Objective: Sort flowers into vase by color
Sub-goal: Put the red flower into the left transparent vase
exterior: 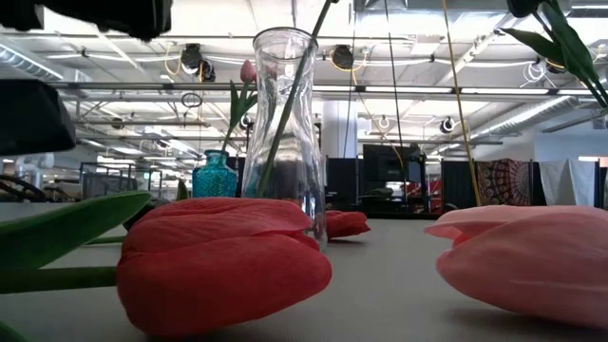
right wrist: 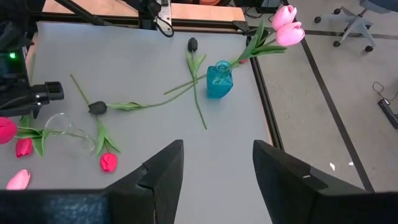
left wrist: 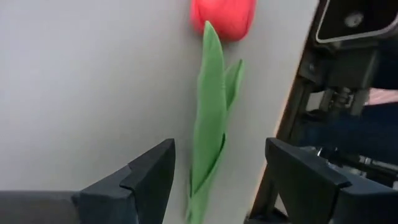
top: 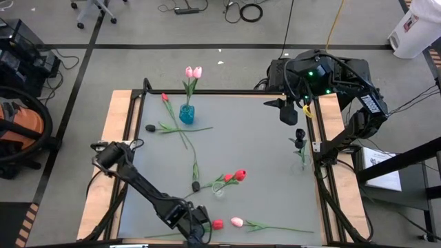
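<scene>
High view first: the left tool [top: 195, 231] sits low at the near edge of the table [top: 262, 158], its fingers spread wide with nothing between them. Through the left wrist view, those fingers straddle the green stem and leaf of a red tulip [left wrist: 222, 15] lying flat along the table's edge, not gripped. Just beside that flower lies a pink tulip [top: 236, 222], its long stem running off toward the right side. A clear glass vase [top: 219, 189] stands mid-table holding a red tulip [top: 239, 175], with a black tulip [top: 196, 186] lying close by. Farther back, a blue vase [top: 186, 114] holds two pink tulips [top: 193, 71]; another black tulip [top: 150, 128] and a red one [top: 164, 97] lie near it. The right tool [right wrist: 216, 163] hangs wide and empty above the far right corner, with a black-flowered vase [top: 300, 141] below it near the table's right edge.
</scene>
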Robot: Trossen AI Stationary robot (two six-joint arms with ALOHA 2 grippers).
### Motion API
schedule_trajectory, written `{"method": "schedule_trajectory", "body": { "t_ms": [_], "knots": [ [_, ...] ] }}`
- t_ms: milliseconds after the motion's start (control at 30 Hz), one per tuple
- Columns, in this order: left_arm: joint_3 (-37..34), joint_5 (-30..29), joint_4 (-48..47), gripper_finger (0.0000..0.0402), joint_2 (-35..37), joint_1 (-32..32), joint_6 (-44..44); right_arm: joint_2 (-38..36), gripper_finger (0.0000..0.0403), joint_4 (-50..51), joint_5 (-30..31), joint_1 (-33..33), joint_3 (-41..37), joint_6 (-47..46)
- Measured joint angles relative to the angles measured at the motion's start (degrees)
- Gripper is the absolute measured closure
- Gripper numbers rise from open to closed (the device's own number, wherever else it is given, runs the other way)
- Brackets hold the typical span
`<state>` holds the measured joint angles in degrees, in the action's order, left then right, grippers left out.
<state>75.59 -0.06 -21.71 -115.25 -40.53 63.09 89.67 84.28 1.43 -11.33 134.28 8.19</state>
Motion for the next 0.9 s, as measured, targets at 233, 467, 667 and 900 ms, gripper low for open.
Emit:
{"method": "schedule_trajectory", "body": {
  "t_ms": [233, 467, 667, 900],
  "knots": [
    [0.15, -0.85, 0.39, 0.0146, -1.30, 0.04, 1.15, 0.00, 0.0218, 0.03, 0.00, 0.00, 0.00, 0.24],
    [0.16, -1.59, -0.38, 0.0181, -1.38, 0.04, 1.18, 0.00, 0.0218, 0.03, 0.00, 0.00, 0.00, 0.26],
    [0.07, -1.94, -1.11, 0.0271, -1.43, 0.10, 1.18, 0.00, 0.0218, 0.03, 0.02, 0.02, 0.00, 0.90],
    [0.00, -1.53, 0.05, 0.0384, -1.66, 0.08, 1.13, 0.02, 0.0218, 0.03, 0.02, 0.00, 0.00, 1.52]
  ]
}}
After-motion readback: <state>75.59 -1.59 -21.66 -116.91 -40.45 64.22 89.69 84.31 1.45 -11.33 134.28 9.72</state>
